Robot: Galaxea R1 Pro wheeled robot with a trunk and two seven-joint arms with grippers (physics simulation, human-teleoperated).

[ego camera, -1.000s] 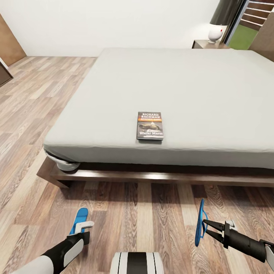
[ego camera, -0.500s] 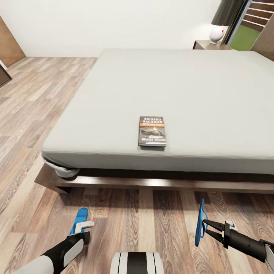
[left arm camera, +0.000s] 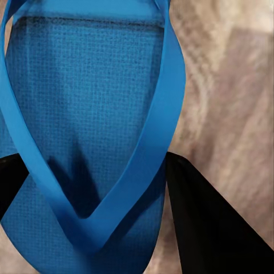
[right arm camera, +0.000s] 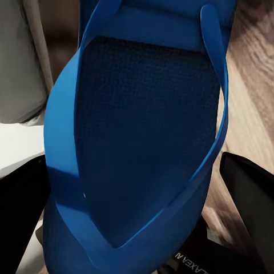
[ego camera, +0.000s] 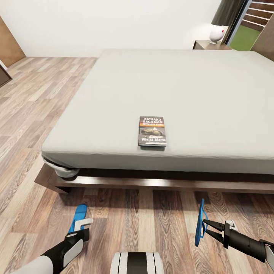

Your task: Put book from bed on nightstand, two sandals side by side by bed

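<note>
Book [ego camera: 152, 131] on bed [ego camera: 182, 95], sandals [ego camera: 199, 222] in both end effectors [ego camera: 205, 225]

Between the robot and the bed [ego camera: 182, 87] runs a strip of bare plank floor [ego camera: 152, 217], open from side to side. The dark wooden bed frame [ego camera: 160, 182] bars it low along the far edge, jutting past the mattress at its corner. Each pincer carries a blue sandal: the left pincer [ego camera: 82, 224] has its sandal [ego camera: 78, 216] lying flat near the floor, the right pincer [ego camera: 207, 227] has its sandal [ego camera: 199, 222] on edge, upright. The floor between them is free. The mattress top is open all round the book [ego camera: 152, 131], which lies near the front edge. To the bed's left the floor is wide open.
</note>
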